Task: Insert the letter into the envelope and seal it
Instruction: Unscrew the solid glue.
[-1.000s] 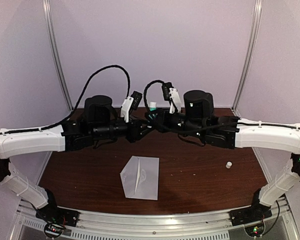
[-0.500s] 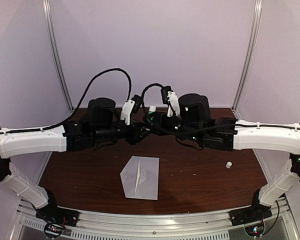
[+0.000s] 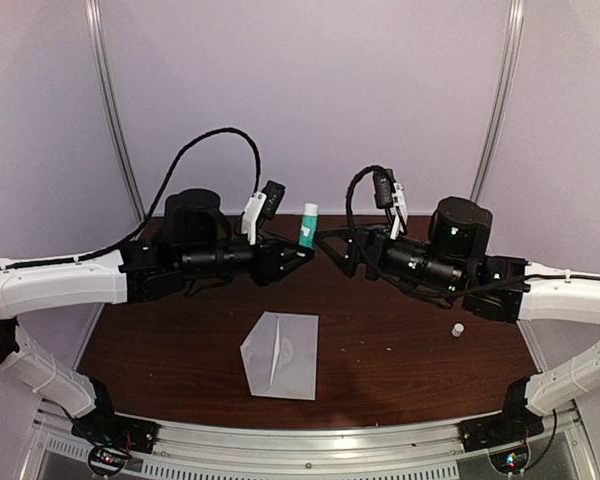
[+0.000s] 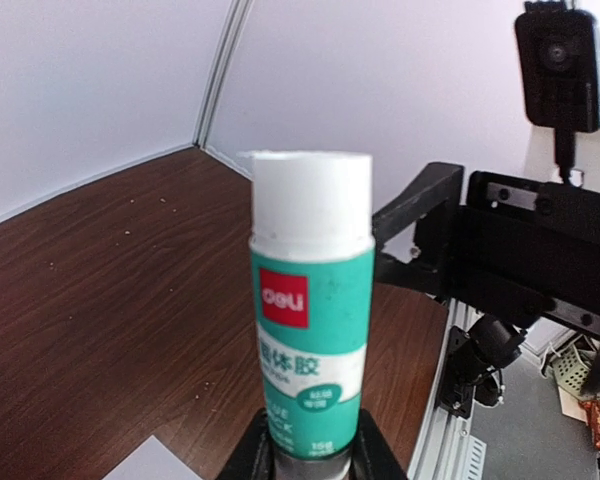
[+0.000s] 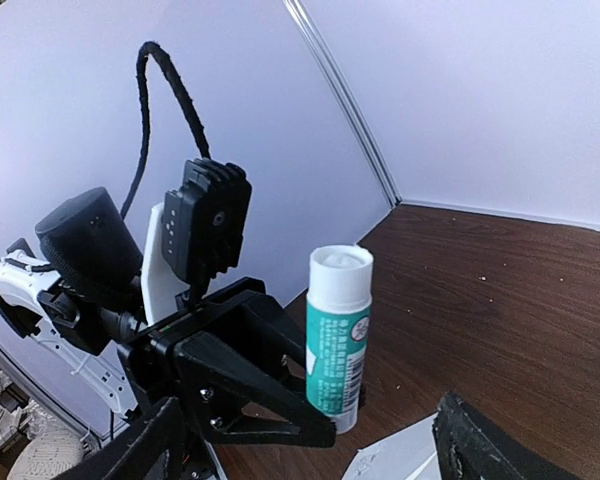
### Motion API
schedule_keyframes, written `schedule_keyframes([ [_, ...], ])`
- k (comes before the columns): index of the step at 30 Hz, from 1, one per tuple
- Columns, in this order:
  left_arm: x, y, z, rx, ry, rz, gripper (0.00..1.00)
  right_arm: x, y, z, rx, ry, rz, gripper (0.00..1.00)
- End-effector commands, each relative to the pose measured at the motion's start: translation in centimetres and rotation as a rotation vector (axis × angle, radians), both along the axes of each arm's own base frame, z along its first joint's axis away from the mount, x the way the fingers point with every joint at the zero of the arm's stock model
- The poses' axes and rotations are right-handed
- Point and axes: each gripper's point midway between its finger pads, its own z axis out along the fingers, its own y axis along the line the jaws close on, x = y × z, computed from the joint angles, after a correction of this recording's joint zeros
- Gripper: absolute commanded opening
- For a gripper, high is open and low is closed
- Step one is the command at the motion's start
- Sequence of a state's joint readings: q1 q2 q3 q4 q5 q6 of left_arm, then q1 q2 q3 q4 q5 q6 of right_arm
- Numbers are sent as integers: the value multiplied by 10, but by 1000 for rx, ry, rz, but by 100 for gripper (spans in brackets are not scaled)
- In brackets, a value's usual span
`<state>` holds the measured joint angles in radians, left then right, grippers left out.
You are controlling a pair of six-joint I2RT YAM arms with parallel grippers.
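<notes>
A glue stick (image 3: 308, 225) is held upright above the far middle of the table (image 3: 410, 360) by the left end effector (image 3: 296, 250). The jaws are closed on the lower end of the stick, and its white top is turned upward. In the left wrist view the teal label and a red logo are seen facing the camera, and the black fingers (image 4: 365, 455) are seen pressed against the base of the stick on either side.

The right end effector (image 3: 332, 248) is held just right of the glue stick, apart from it, and nothing is gripped by it. Its jaws are spread wide: in the right wrist view its two fingers are seen far apart at the lower corners of the picture, with the stick and the left end effector framed between them.

The envelope (image 3: 280, 352) is laid flat on the table near its middle, nearer than both end effectors and below the gap between them. Its triangular flap is pointed to the left. The letter cannot be told apart from the envelope in any view, so it cannot be said whether it is inside.

A small white cap (image 3: 458, 328) is seen on the table to the right, well apart from the envelope and beneath the right arm.
</notes>
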<state>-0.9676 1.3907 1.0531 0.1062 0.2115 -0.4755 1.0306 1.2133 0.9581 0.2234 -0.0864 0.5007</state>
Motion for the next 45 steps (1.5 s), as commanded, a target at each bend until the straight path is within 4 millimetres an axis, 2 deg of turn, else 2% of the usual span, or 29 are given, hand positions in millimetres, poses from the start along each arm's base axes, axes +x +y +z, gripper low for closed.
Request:
schedule_keyframes([
  [1, -24, -4, 37, -112, -88, -142, 0, -16, -6, 19, 95, -64, 127, 88],
  [4, -36, -6, 43, -133, -109, -213, 0, -28, -10, 30, 151, -98, 213, 89],
  [8, -51, -8, 48, -156, -125, -301, 0, -40, -8, 37, 191, -124, 296, 84],
  [14, -70, -10, 53, -184, -132, -416, 0, -39, -2, 41, 210, -130, 322, 71],
  [18, -75, -10, 53, -189, -128, -447, 0, -37, 5, 45, 215, -138, 348, 63],
  [23, -77, -11, 51, -189, -124, -464, 0, -41, 13, 49, 225, -146, 399, 54],
  [32, -78, -14, 47, -182, -113, -475, 0, -45, 13, 56, 250, -155, 428, 41],
  [36, -77, -14, 46, -181, -114, -473, 0, -45, 13, 56, 250, -155, 429, 28],
  [41, -70, -13, 44, -170, -116, -429, 0, -41, 14, 52, 238, -144, 413, 8],
  [45, -59, -12, 42, -151, -123, -358, 0, -26, 16, 42, 193, -112, 340, 4],
])
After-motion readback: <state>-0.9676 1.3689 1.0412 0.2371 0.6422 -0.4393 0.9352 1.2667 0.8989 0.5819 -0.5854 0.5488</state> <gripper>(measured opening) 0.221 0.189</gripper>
